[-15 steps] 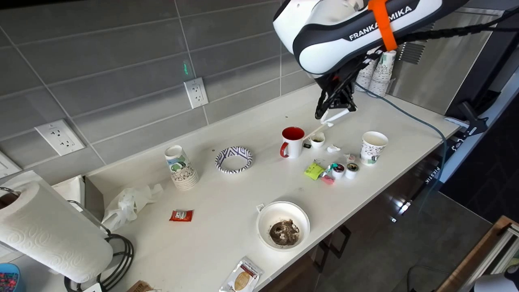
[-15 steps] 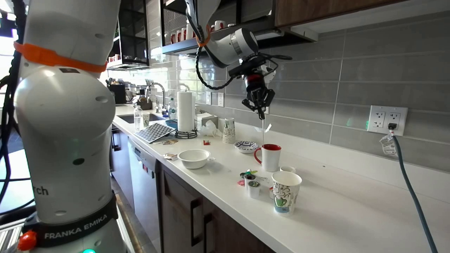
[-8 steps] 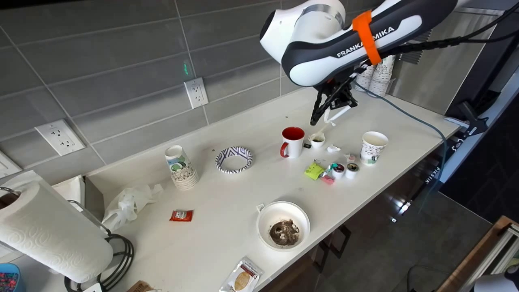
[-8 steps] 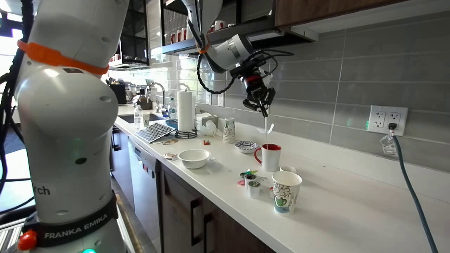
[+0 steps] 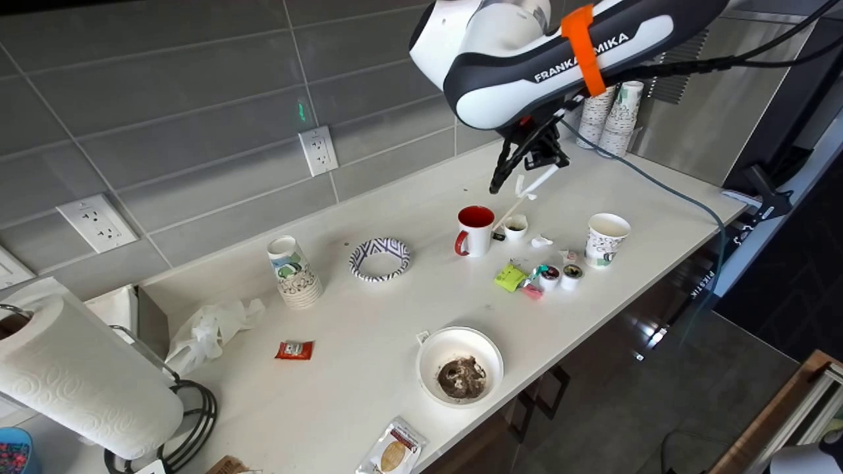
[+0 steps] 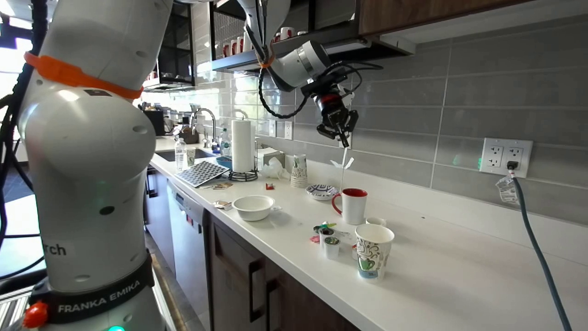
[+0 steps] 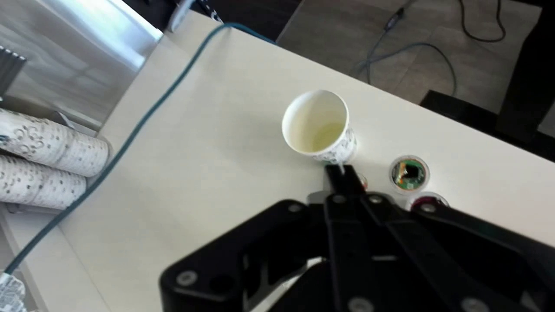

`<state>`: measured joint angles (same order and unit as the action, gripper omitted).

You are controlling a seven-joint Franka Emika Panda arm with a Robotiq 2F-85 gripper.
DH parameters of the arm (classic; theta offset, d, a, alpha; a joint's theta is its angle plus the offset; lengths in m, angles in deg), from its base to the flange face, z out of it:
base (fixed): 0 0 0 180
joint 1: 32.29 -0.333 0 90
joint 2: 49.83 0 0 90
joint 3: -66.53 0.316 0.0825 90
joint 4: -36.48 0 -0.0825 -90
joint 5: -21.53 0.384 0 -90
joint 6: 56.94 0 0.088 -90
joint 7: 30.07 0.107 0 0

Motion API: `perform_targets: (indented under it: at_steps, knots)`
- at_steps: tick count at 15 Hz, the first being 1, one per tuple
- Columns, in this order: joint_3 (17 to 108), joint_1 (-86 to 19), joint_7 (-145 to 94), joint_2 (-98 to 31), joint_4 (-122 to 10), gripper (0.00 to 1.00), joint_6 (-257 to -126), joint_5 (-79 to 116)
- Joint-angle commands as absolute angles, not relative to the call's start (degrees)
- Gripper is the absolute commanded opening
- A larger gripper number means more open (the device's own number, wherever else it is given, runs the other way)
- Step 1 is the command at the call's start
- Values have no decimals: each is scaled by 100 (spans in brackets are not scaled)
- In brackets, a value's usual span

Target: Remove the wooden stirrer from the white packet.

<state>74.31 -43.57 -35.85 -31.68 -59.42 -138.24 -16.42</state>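
My gripper (image 5: pixel 554 162) hangs above the counter and is shut on the top end of the white packet (image 5: pixel 540 180). The packet hangs tilted, with torn paper flaps at its lower end; it shows also in an exterior view (image 6: pixel 344 156). The pale wooden stirrer (image 5: pixel 508 214) sticks out of that lower end, and its upper part is hidden inside. It shows thinly in an exterior view (image 6: pixel 342 180), its lower end near the mug. In the wrist view the fingertips (image 7: pixel 344 170) are together with a white sliver between them; the stirrer is out of view there.
A red-lined mug (image 5: pixel 475 238) and a small white cup (image 5: pixel 516 229) stand under the stirrer. A paper cup (image 5: pixel 602 245), small pods (image 5: pixel 548 279), a green packet (image 5: pixel 510 278) and a white bowl (image 5: pixel 427 385) are nearby. The tiled wall (image 5: pixel 388 164) runs behind.
The gripper first dipped, then rose slightly and shifted left in an exterior view, carrying packet and stirrer. The stirrer's lower end swung about beside the mug. The hold on the packet stays.
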Motion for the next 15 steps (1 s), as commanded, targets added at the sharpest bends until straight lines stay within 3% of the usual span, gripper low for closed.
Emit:
perform_targets:
  at_steps: [1,6,9,15]
  knots:
    - [7507,-4667,-3964,-2809,-5512,0,-12863,-2287]
    - [7760,-4936,-4927,-2558,-5354,0,-12104,-3090]
    - [8030,-4710,-5373,-2801,-5426,0,-13030,-2604]
    - [8105,-4918,-7043,-2553,-4991,0,-11446,-2833]
